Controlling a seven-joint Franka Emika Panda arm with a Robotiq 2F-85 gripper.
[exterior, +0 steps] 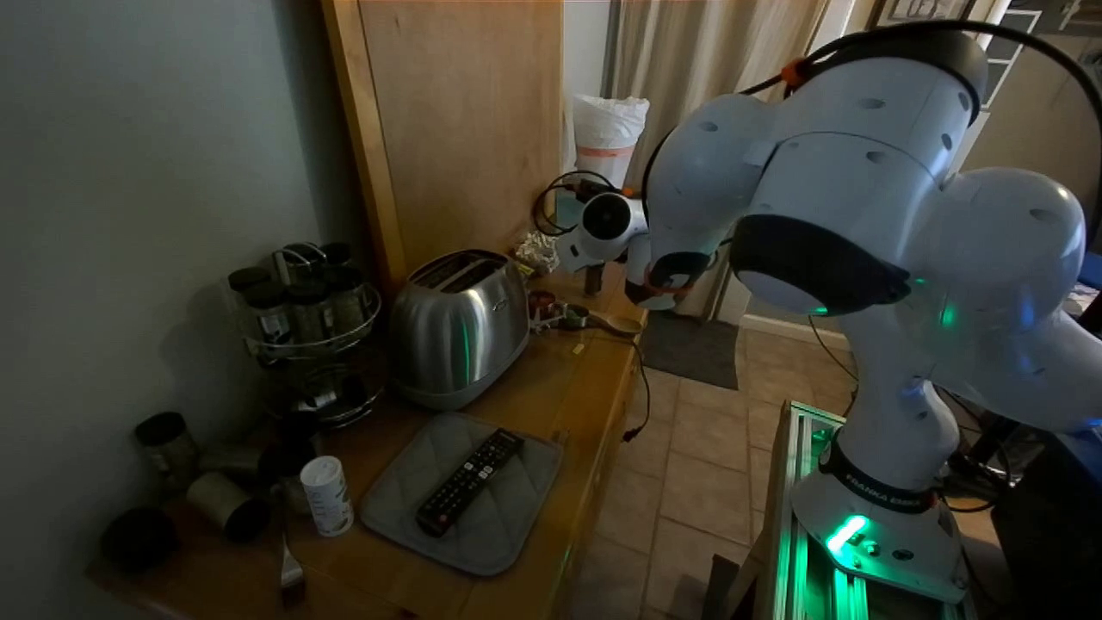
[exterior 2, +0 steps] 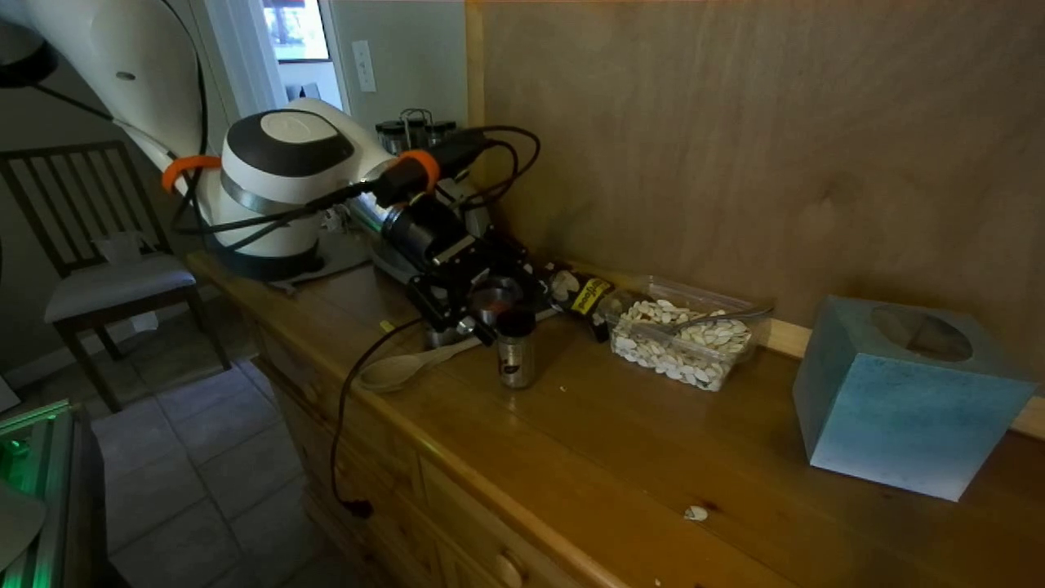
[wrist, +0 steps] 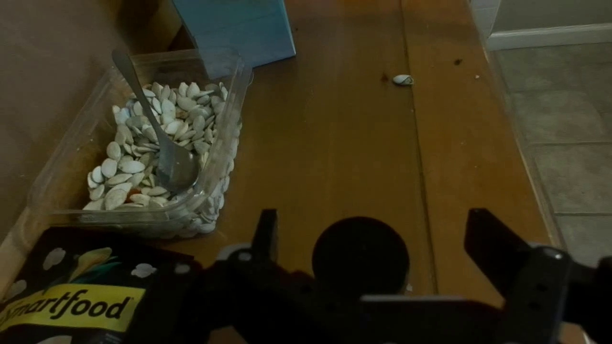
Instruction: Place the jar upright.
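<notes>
We see spice jar (exterior 2: 516,366) upright on counter (exterior 2: 620,457); in wrist view, lid (wrist: 361,255) between widely spread pincer's (wrist: 373,229) jaws, pumpkin-seed tub (wrist: 122,217) far left, counter edge right, bare wood beyond.

We look into a home, where a toaster (exterior: 461,336), a spice rack (exterior: 318,349) and a remote control (exterior: 471,482) share a wooden dresser (exterior 2: 588,457), and we also find a curtain (exterior: 715,60) and a slatted chair (exterior 2: 122,287).

All 3 views are dim; a window (exterior 2: 296,31) glares.
</notes>
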